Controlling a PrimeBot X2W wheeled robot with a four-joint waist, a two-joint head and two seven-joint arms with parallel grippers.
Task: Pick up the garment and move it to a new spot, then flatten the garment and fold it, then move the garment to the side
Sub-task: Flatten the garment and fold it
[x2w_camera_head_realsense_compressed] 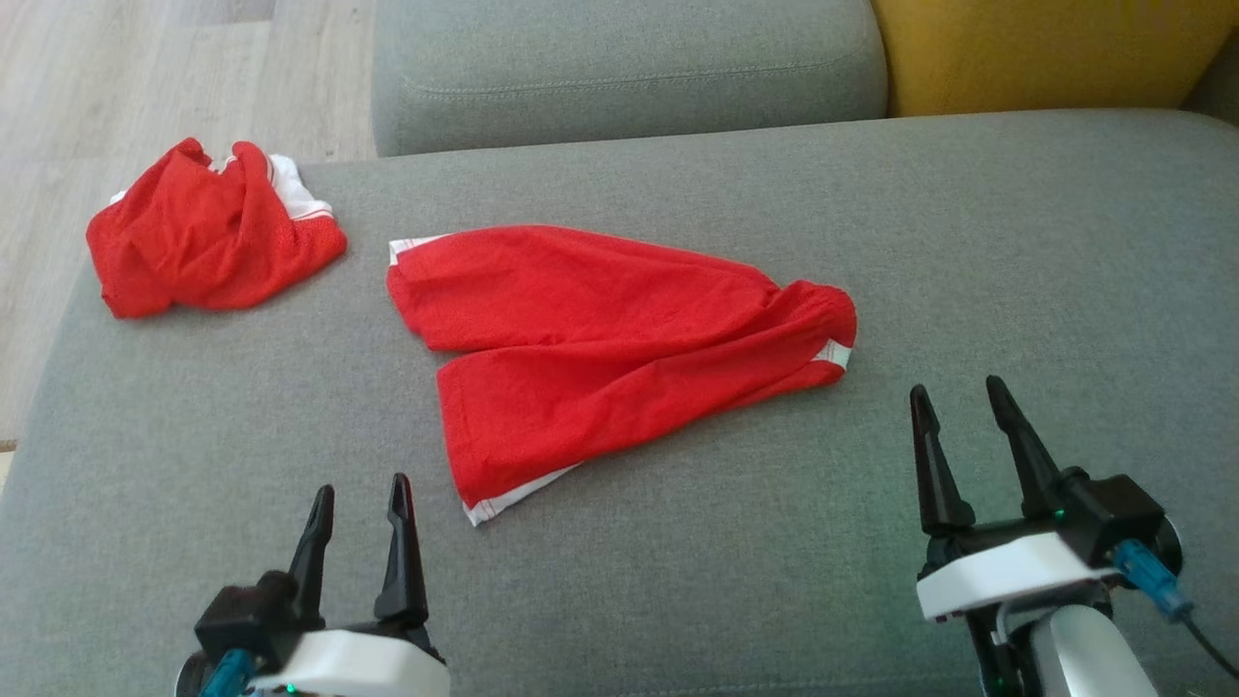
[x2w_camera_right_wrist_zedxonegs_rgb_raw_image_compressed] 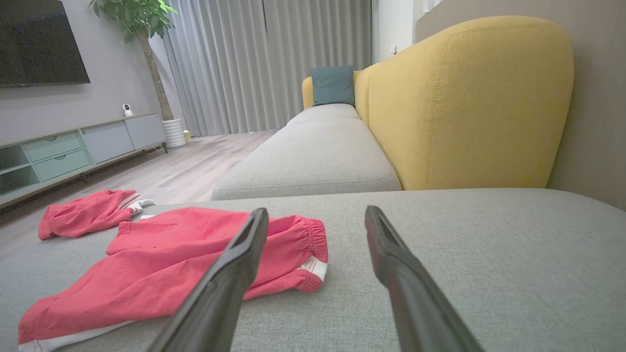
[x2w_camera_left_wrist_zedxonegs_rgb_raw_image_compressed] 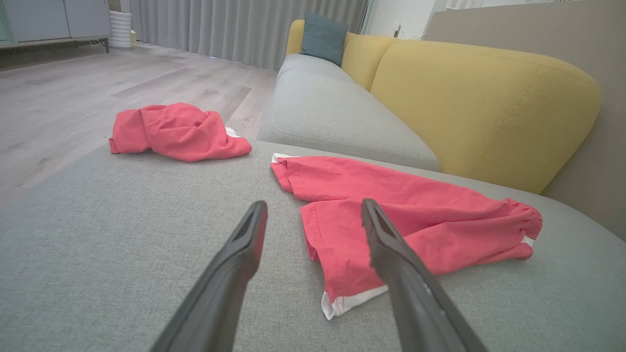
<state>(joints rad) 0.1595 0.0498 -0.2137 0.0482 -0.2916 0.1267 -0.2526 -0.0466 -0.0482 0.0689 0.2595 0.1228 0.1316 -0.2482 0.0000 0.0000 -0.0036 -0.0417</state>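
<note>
Sofa seat (x2w_camera_head_realsense_compressed: 968, 242) | red shorts (x2w_camera_head_realsense_compressed: 600, 339) spread | second garment (x2w_camera_head_realsense_compressed: 203, 237) crumpled, shape unclear

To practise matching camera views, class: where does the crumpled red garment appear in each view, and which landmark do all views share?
Head view: crumpled red garment, upper left, at the grey cushion's far-left corner.
Left wrist view: upper left, beyond the flat red shorts.
Right wrist view: middle left, behind the flat red shorts.
Shared landmark: the yellow backrest, towards the right.

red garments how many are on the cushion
2. Shorts lie spread in the middle of the cushion; a crumpled garment sits at its far left corner. The heap might hide another.
</note>
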